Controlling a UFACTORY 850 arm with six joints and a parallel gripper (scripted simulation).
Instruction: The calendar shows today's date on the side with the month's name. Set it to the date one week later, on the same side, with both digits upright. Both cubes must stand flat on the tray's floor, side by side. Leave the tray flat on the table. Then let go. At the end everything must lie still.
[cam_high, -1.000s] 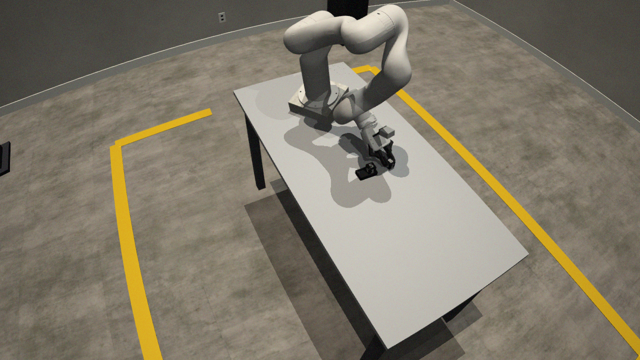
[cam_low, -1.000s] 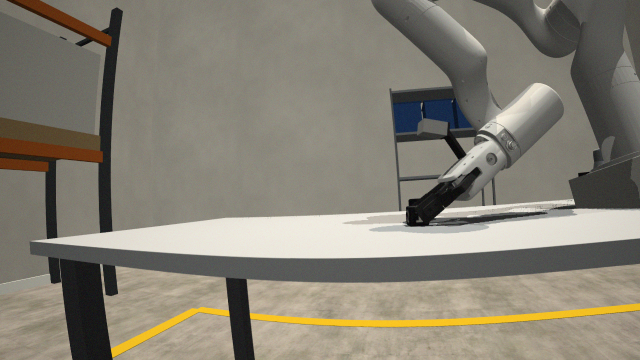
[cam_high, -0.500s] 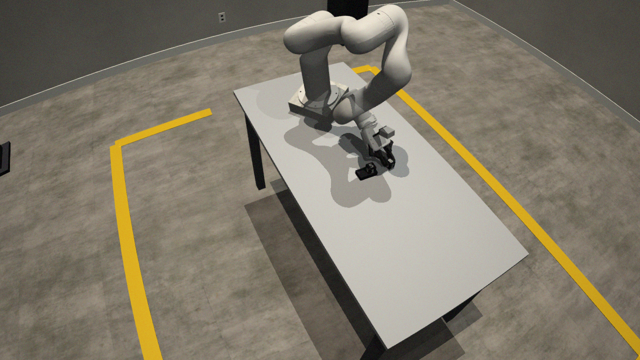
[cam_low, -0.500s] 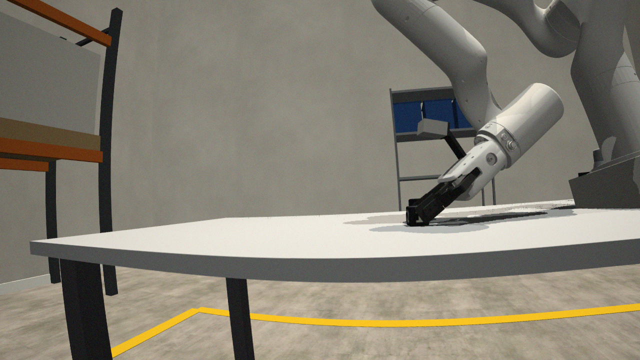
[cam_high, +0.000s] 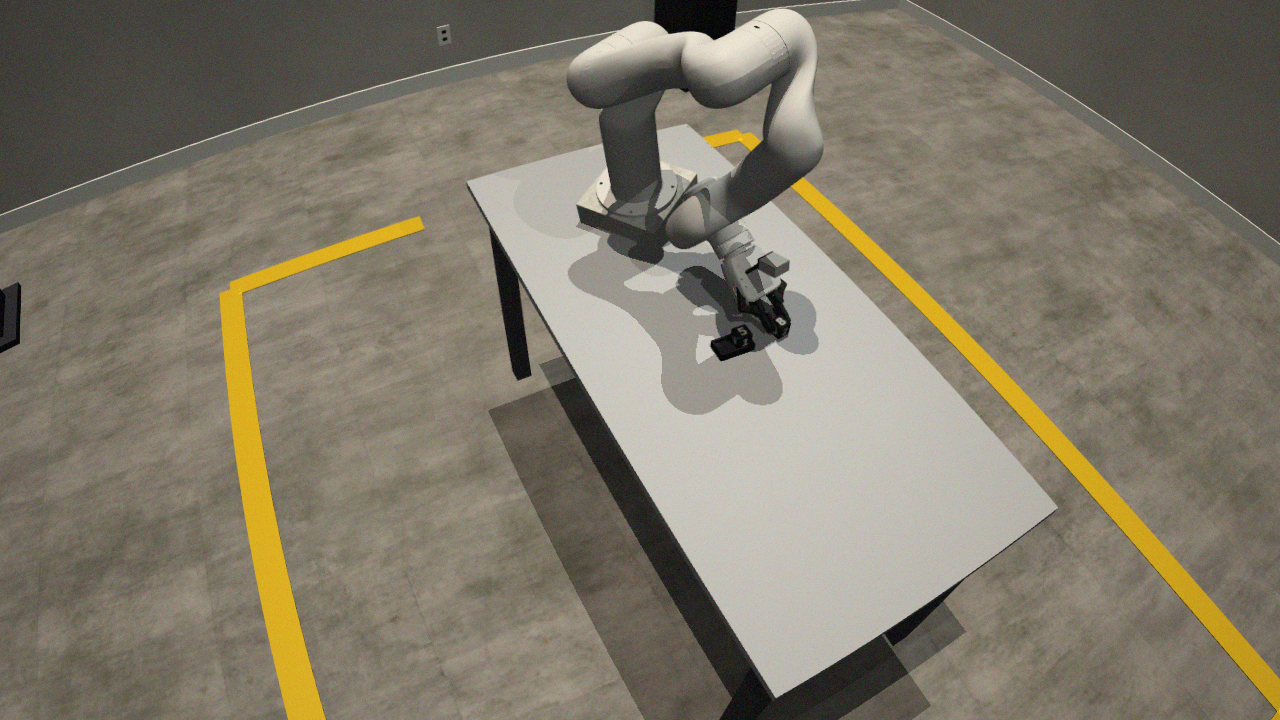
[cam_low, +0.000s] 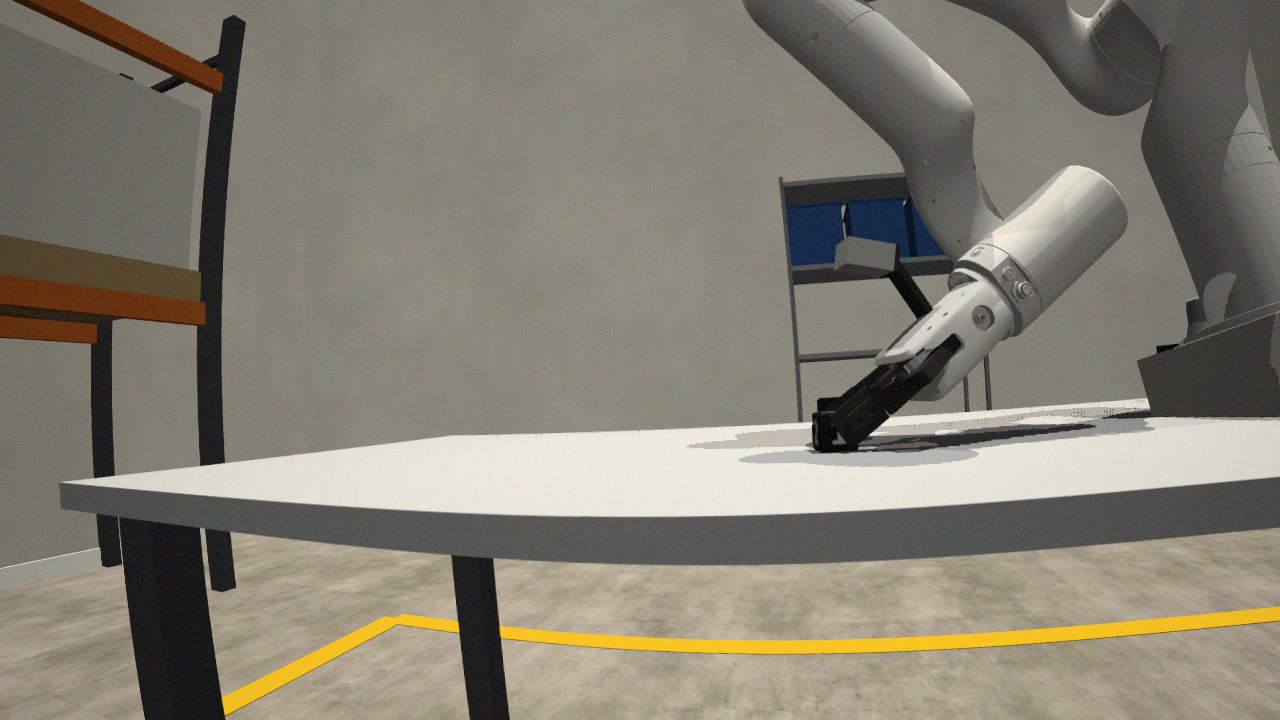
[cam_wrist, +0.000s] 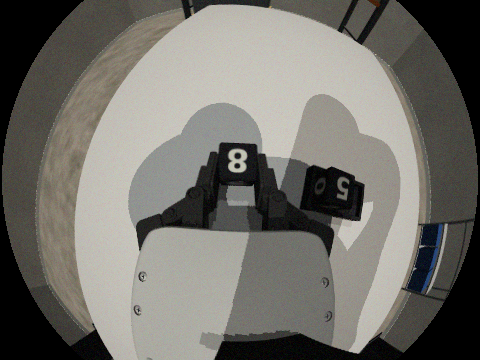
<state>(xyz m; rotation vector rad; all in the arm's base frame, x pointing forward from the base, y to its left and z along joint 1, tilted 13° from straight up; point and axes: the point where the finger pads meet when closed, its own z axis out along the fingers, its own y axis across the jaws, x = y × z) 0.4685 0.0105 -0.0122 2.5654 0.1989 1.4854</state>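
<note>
The jaws are closed on a small black cube (cam_wrist: 236, 162) with a white 8 on top, low over the tabletop (cam_high: 805, 501). The other cube (cam_wrist: 342, 188), showing a 5, sits in the tray (cam_high: 723, 350) just to the right. The cubes look hard, light and smooth, so flat opposite sides are best to hold.

My gripper's fingers covering the side faces of the cube (cam_wrist: 238, 163), the tray (cam_high: 726, 347) too small for me to read any month name, arm's upper links cut off in the exterior view.
</note>
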